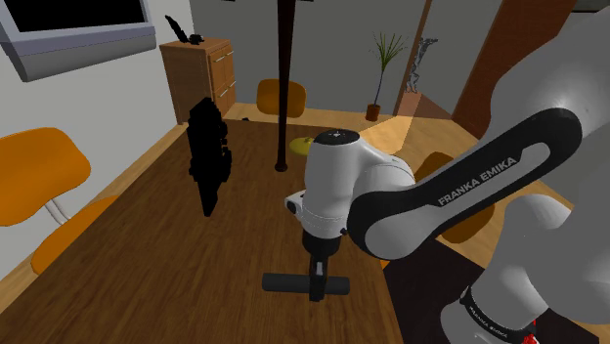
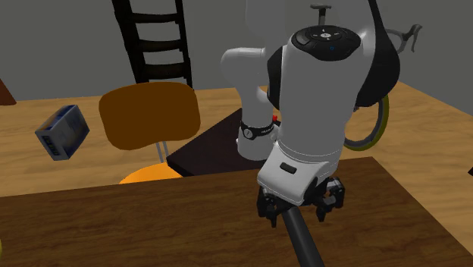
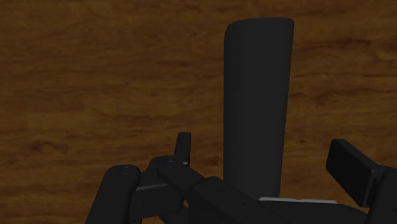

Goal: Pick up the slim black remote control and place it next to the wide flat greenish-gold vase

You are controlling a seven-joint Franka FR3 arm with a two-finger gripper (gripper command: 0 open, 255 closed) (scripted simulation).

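Black fingers spread wide, straddling slim black remote lying flat on wooden desk, neither finger touching it. Risk: low, long remote may slip or pivot if pinched off-centre. Greenish-gold vase well beyond fingers.

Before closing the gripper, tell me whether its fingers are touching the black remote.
Apart. The wrist view shows wooden table between the black remote and each finger of the open gripper.
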